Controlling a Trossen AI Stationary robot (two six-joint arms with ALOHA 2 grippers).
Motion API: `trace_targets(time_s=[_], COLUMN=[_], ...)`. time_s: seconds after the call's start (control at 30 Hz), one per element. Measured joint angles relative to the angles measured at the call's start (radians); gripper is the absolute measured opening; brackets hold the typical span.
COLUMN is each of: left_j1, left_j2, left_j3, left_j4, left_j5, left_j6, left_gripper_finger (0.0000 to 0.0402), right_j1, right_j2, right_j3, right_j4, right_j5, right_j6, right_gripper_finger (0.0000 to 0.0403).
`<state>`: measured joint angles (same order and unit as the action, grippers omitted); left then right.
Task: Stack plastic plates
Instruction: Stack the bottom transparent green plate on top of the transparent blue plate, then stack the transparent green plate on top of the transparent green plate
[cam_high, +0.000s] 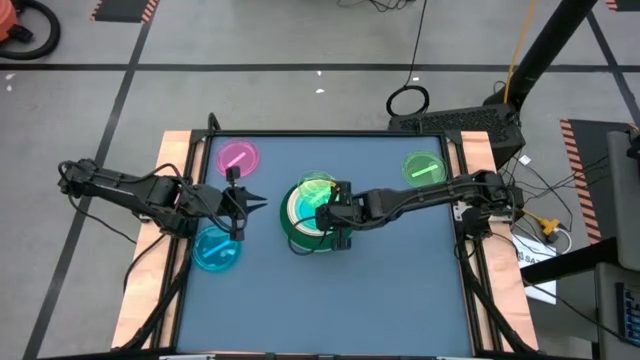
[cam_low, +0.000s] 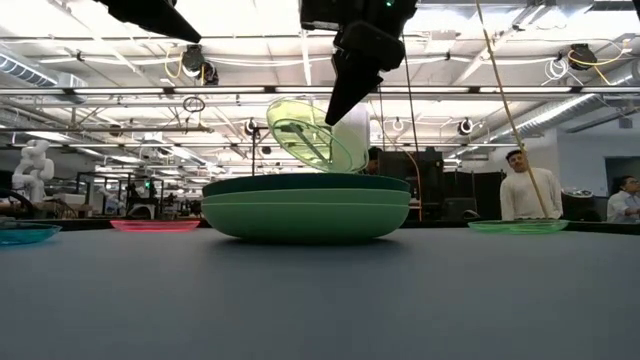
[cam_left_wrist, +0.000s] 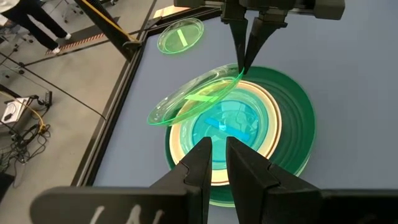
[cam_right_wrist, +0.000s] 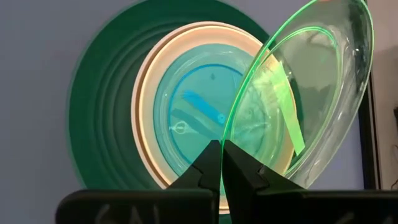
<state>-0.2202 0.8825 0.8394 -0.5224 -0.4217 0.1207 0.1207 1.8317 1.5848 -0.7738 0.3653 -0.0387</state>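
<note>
A stack (cam_high: 300, 238) (cam_low: 305, 210) sits mid-table: large green plates at the bottom, cream plates (cam_right_wrist: 146, 93) in them, and a small blue plate (cam_left_wrist: 227, 121) on top. My right gripper (cam_high: 337, 210) (cam_low: 330, 118) hangs over the stack, shut on a small translucent green plate (cam_low: 310, 135) (cam_left_wrist: 189, 102). Three small plates lie flat on the table: pink (cam_high: 238, 157), blue (cam_high: 216, 250) and green (cam_high: 424, 167). My left gripper (cam_high: 248, 201) (cam_left_wrist: 219, 155) waits left of the stack, holding nothing, with a narrow gap between its fingers. My right gripper pinches the small green plate by its rim (cam_right_wrist: 231, 127) between the two fingers, which come from above and point down. The plate is tilted steeply above the stack (cam_right_wrist: 99, 93). Whether its lower edge (cam_low: 347, 167) touches the stack, I cannot tell.
Raised wooden borders (cam_high: 175, 160) run along the table's left and right sides. Free table lies near the front edge (cam_high: 330, 310). People (cam_low: 520, 185) stand in the room beyond the far edge.
</note>
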Motion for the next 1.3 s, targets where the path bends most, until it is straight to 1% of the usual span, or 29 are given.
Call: trace_targets(time_s=[0.5, 0.97, 1.07, 1.3], left_j1=[0.0, 0.0, 0.0, 0.0], left_j2=[0.0, 0.0, 0.0, 0.0], left_j3=[0.0, 0.0, 0.0, 0.0], left_j4=[0.0, 0.0, 0.0, -0.005], left_j5=[0.0, 0.0, 0.0, 0.0], left_j6=[-0.002, -0.002, -0.002, -0.01], left_gripper_finger=[0.0056, 0.0056, 0.0056, 0.0056], right_j1=[0.0, 0.0, 0.0, 0.004], right_j2=[0.0, 0.0, 0.0, 0.0], right_j3=[0.0, 0.0, 0.0, 0.0], right_j4=[0.0, 0.0, 0.0, -0.013], right_j5=[-0.002, -0.004, -0.023, -0.031], right_j6=[0.0, 0.026, 0.031, 0.114], right_gripper_finger=[0.0011, 0.0063, 0.0072, 0.0084])
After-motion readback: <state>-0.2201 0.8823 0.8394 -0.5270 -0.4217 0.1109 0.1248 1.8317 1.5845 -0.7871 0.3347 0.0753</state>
